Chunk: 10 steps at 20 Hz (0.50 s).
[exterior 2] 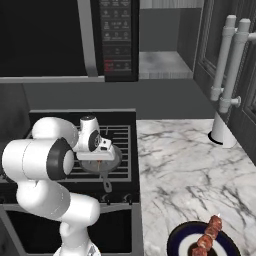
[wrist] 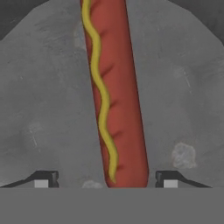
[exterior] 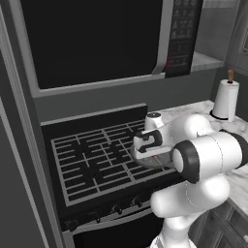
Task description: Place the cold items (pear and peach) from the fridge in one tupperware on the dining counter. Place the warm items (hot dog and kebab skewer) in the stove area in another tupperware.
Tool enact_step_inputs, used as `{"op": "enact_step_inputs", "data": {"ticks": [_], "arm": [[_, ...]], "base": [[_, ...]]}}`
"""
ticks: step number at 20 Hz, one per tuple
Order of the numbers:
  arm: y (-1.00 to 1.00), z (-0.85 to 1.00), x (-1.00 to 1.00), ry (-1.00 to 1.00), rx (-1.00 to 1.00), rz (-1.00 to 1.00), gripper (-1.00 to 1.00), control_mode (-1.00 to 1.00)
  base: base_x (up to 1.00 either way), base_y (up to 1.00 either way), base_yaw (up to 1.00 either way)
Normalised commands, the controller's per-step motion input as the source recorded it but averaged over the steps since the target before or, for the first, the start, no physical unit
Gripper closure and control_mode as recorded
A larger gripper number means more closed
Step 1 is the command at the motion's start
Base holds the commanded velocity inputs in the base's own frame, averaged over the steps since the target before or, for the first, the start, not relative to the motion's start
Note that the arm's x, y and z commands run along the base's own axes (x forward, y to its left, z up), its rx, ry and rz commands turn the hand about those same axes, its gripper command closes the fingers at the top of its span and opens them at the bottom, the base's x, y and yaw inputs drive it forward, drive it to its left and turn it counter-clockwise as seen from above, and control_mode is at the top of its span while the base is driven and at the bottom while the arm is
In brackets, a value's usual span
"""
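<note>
In the hand view we saw one hot dog (wrist: 116, 94) lying in a grey pan (wrist: 183, 87). Its long axis ran from 12 to 6 o'clock, leaning slightly so the near end sat a little toward 5. One yellow mustard line wound along it. The gripper (wrist: 106, 179) stood over the near end, one fingertip (wrist: 41, 179) at 8 o'clock and the other at 4, both clear of the sausage; the jaws were spread on either side and grasped nothing.

From the left base view we saw the gripper (exterior: 147, 145) low over the pan (exterior: 145, 162), which sat on the stove (exterior: 87, 160) grates at the right side. One paper towel roll (exterior: 225, 99) stood on the marble counter (exterior: 240, 126) at 2 o'clock.

From the right base view we counted one pan (exterior 2: 102, 165) with its handle pointing toward 6, and one kebab skewer (exterior 2: 207, 235) on one dark plate (exterior 2: 177, 242) at 5 o'clock on the counter (exterior 2: 180, 165); the skewer ran from about 1 to 7. One microwave (exterior 2: 115, 37) hung above the stove (exterior 2: 122, 140); its panel lettering was too small to read.
</note>
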Motion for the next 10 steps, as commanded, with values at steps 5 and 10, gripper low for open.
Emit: {"op": "enact_step_inputs", "data": {"ticks": [5, 10], "arm": [[-0.06, 0.0, 0.25, 0.0, 0.0, 0.0, 1.0, -1.0], [-0.22, 0.0, 0.62, 0.0, 0.0, 0.0, 1.0, -1.0]], "base": [[0.0, 0.0, 0.0], [0.0, 0.0, 0.0]]}}
